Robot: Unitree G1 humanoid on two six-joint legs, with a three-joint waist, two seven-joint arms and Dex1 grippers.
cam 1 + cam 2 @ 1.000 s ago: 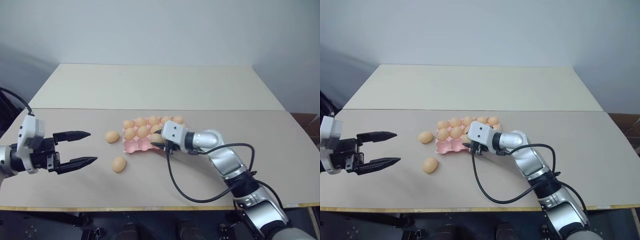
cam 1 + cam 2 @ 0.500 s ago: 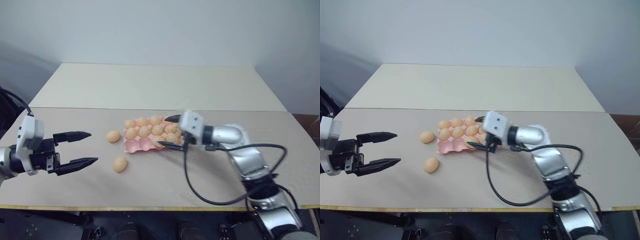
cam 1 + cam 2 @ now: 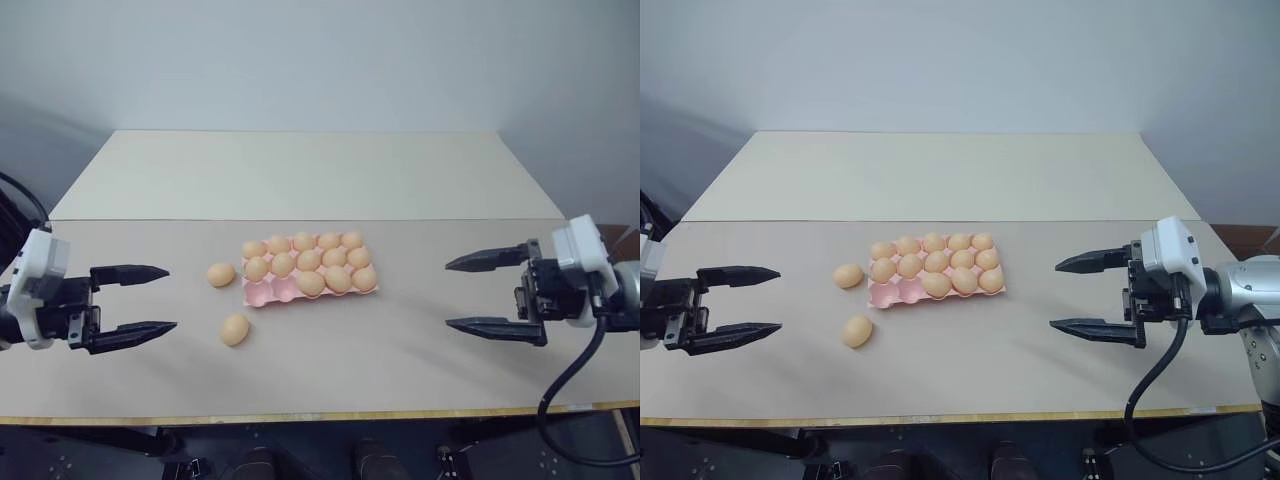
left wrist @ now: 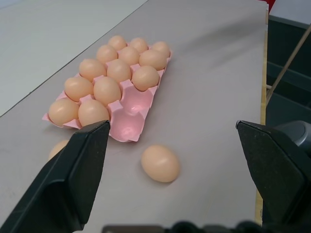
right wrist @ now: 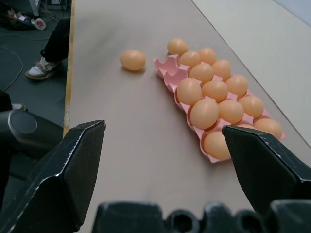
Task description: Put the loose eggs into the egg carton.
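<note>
Pink and moulded into cups, the egg carton (image 3: 262,292) lies flat on the beige table (image 3: 400,350), a little to my left of the table's middle. Tan-orange eggs fill most of it: the far row and the middle row look full, while in the near row three eggs sit at the end toward my right and the two cups at the end toward my left are bare pink. Two loose eggs lie on the table outside the carton, both on its left side. One loose egg (image 3: 221,274) rests just beside the carton's left edge, level with the middle row. The other loose egg (image 3: 235,329) lies nearer to me, apart from the carton's near-left corner and with clear table around it. My left gripper (image 3: 140,299) hangs over the left part of the table, pointing inward at the eggs, its two black fingers spread wide with nothing between them; the nearer loose egg is near its lower fingertip but not touching it. My right gripper (image 3: 480,295) hangs over the right part of the table, well apart from the carton, also pointing inward, fingers parted wide and empty. A black cable (image 3: 565,385) loops down from my right wrist.
</note>
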